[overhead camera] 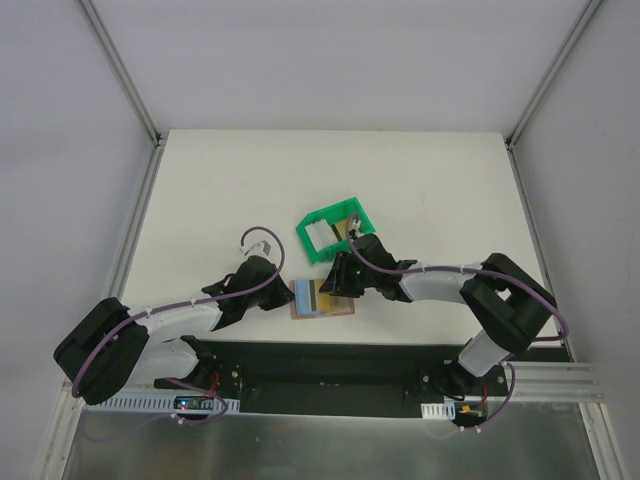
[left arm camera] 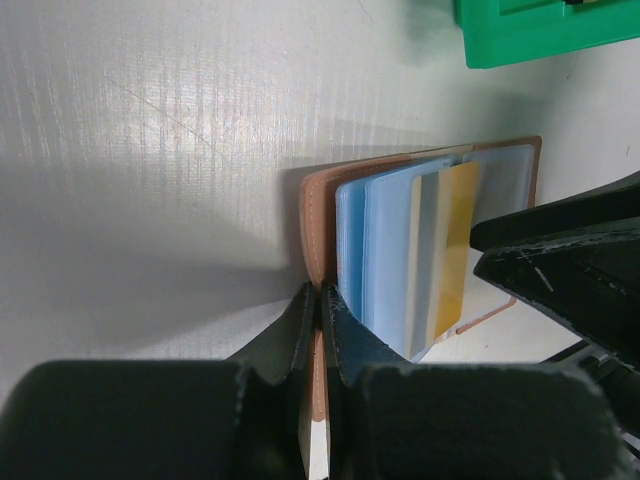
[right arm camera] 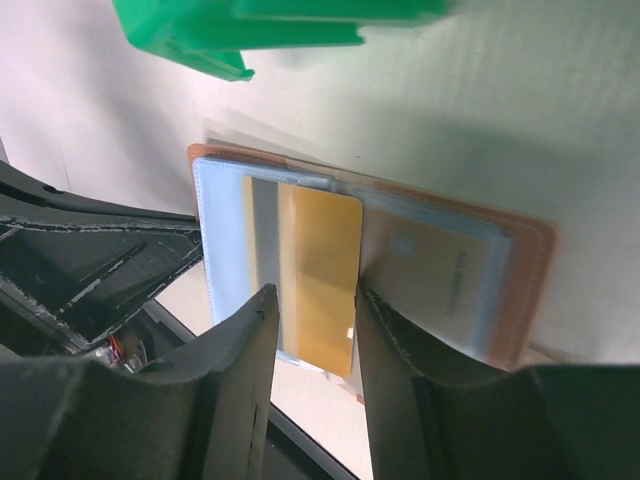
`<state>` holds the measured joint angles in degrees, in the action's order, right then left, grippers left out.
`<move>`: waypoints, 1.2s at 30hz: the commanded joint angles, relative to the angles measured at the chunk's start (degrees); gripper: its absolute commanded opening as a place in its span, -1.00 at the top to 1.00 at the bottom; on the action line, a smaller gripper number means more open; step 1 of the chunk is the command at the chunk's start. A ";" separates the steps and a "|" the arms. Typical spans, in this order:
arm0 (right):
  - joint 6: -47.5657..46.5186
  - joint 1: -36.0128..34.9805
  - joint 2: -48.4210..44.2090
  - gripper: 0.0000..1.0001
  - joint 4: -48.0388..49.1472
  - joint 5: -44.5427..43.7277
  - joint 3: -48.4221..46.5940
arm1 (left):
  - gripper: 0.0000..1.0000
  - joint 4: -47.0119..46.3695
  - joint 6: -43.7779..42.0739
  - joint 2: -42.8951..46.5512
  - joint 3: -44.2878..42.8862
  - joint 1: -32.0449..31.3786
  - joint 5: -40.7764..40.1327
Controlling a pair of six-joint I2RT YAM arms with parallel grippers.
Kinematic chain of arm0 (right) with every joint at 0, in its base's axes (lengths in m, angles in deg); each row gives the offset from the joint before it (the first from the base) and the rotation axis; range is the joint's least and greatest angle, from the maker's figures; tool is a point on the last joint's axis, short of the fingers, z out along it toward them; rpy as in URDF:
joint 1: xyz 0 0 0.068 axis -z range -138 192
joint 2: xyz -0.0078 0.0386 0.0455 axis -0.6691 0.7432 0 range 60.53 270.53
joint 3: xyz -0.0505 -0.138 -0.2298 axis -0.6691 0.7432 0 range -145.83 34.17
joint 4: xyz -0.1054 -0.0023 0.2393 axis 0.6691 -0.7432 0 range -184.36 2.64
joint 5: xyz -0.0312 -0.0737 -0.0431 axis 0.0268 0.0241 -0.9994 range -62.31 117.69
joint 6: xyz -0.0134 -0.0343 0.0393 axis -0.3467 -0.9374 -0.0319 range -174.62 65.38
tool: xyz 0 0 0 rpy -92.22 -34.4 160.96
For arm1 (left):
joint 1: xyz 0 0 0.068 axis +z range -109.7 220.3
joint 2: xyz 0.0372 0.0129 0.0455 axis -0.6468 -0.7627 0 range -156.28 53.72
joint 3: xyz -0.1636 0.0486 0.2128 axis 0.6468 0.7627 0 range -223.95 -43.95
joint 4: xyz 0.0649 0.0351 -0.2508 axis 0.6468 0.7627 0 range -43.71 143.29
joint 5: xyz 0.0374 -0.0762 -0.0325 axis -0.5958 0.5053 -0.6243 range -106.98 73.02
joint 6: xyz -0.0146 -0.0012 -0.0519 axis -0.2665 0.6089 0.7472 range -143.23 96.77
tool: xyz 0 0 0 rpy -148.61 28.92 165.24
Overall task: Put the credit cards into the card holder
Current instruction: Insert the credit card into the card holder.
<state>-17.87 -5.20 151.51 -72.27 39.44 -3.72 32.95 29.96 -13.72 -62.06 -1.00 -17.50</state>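
Note:
The tan leather card holder (overhead camera: 322, 300) lies open near the table's front edge, its blue-grey pockets up (left arm camera: 385, 240). My left gripper (left arm camera: 320, 296) is shut on its leather left edge; it also shows in the top view (overhead camera: 284, 292). A gold-olive card with a grey stripe (right arm camera: 320, 270) lies over the pockets and stays within the holder's near edge; it also shows in the left wrist view (left arm camera: 455, 245). My right gripper (right arm camera: 312, 292) is open, its fingers straddling this card. A pale card (right arm camera: 440, 280) sits inside a clear pocket. I cannot make out a blue card.
A green plastic bin (overhead camera: 333, 230) stands just behind the card holder, close to the right gripper (overhead camera: 342, 282); it also shows in the right wrist view (right arm camera: 250, 30). The black base rail (overhead camera: 330, 365) runs along the table's front edge just below the holder.

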 commanded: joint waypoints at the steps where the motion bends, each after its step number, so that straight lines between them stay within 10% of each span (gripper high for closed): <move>1: -1.51 -1.49 4.29 0.25 -2.70 3.27 -3.24 | 1.00 0.77 -0.72 0.47 0.53 -0.45 -0.28; 20: -1.42 -2.02 7.28 0.46 5.83 8.91 -6.06 | 1.00 0.42 -0.98 0.29 0.09 -0.45 0.16; 36: -15.22 -9.93 0.25 -0.26 -20.62 -14.64 -15.63 | 1.00 -0.45 -0.46 6.00 -0.17 -0.54 3.41</move>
<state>-29.91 -12.50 151.88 -86.59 31.26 -15.63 33.04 29.91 -10.16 -62.06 -1.00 -16.14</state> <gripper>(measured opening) 0.618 0.007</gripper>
